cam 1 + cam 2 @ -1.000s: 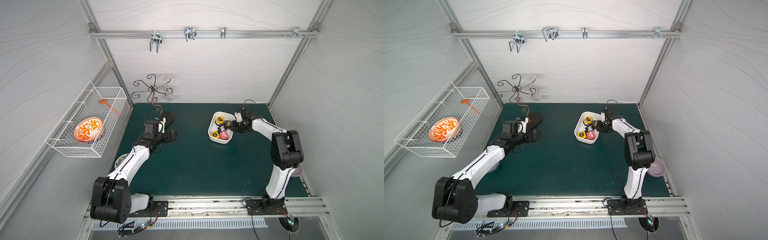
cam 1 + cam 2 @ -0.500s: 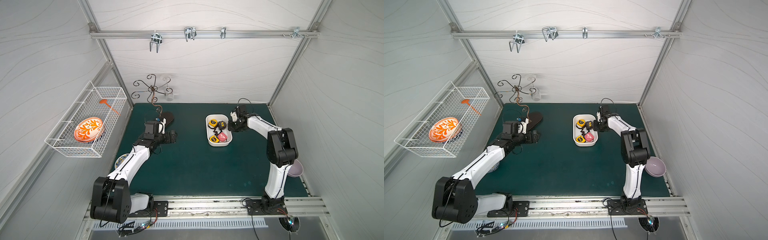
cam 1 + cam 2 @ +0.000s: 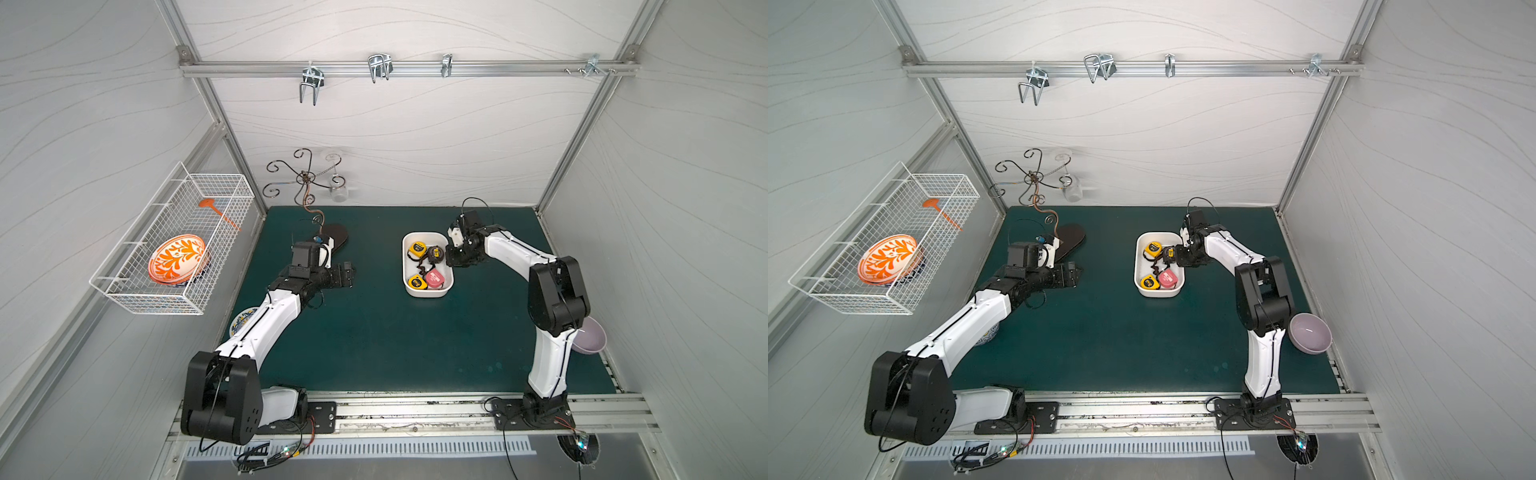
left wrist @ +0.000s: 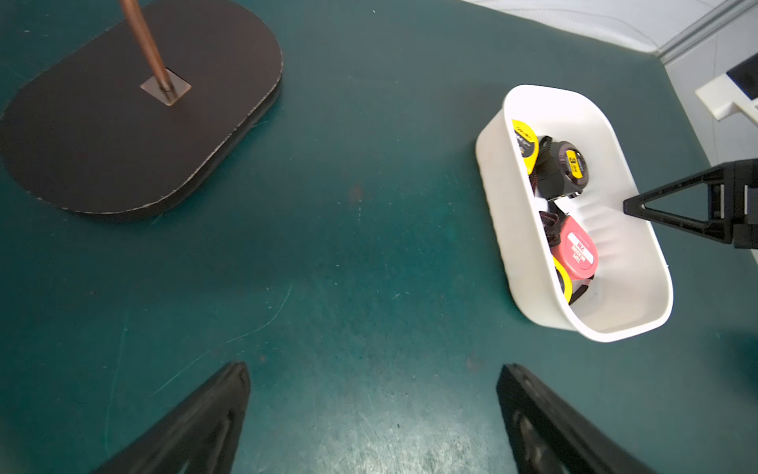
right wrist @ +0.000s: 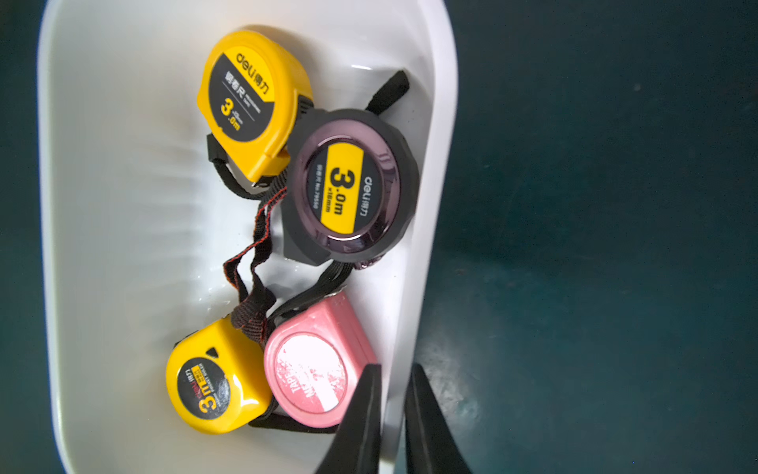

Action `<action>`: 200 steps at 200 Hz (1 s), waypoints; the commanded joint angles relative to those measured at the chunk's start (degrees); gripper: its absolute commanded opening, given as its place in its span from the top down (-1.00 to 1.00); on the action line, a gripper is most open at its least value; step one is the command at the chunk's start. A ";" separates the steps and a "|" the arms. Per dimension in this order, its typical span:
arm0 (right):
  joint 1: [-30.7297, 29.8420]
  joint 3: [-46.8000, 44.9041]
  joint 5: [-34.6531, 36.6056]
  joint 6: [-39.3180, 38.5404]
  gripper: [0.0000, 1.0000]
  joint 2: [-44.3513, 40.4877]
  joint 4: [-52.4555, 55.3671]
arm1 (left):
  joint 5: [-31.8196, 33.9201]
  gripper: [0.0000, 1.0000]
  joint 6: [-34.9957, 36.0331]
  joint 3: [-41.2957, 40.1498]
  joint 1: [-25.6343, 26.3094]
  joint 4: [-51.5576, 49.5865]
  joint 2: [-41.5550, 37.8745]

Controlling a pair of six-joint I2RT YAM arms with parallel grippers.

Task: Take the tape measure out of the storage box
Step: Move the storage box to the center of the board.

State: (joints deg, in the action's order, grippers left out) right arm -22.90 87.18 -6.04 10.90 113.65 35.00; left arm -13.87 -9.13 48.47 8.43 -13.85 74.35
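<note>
The white storage box (image 3: 405,270) (image 3: 1136,272) sits on the green mat right of centre. Several tape measures lie in it: a yellow one (image 5: 250,102), a black one (image 5: 348,188), a pink one (image 5: 316,365) and another yellow one (image 5: 213,390). My right gripper (image 5: 394,381) (image 3: 451,259) is shut on the box's right wall (image 5: 439,123), one finger inside beside the pink tape measure, the other outside. It holds no tape measure. My left gripper (image 4: 371,377) (image 3: 348,275) is open and empty over bare mat left of the box (image 4: 498,221).
A metal hook stand with a dark oval base (image 3: 336,241) stands at the back left, close to my left wrist. A wire basket (image 3: 137,286) with an orange plate hangs on the left wall. A lilac bowl (image 3: 588,336) sits at the right edge, and a patterned plate (image 3: 243,322) lies under my left arm.
My right gripper has closed on the box wall and swung the box from a slant to lie front to back, slightly further left. My left arm has stayed put.
</note>
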 commanded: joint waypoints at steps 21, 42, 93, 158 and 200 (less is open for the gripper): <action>-4.57 0.65 -2.60 -2.23 0.70 1.24 2.43 | 0.92 -0.99 2.00 3.29 2.31 -1.01 1.19; -6.87 0.05 -2.69 -2.53 0.70 0.55 3.03 | 1.29 -0.99 2.09 3.32 2.47 -1.10 1.06; -11.25 -1.82 -3.36 -2.86 0.66 -1.84 4.92 | 0.87 -0.99 2.01 3.53 2.64 -1.33 1.40; -15.79 -5.33 -3.58 -3.27 0.70 -4.21 6.45 | 0.77 -0.99 2.09 4.15 3.41 -2.15 2.35; -17.88 -5.22 -4.53 -3.26 0.71 -4.40 7.70 | 1.10 -0.99 2.70 5.47 5.40 -4.36 4.20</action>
State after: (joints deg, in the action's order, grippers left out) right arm -38.96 82.52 -9.13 8.82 110.65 38.17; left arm -13.47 -7.51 50.70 12.49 -17.28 77.21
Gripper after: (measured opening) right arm 0.128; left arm 0.993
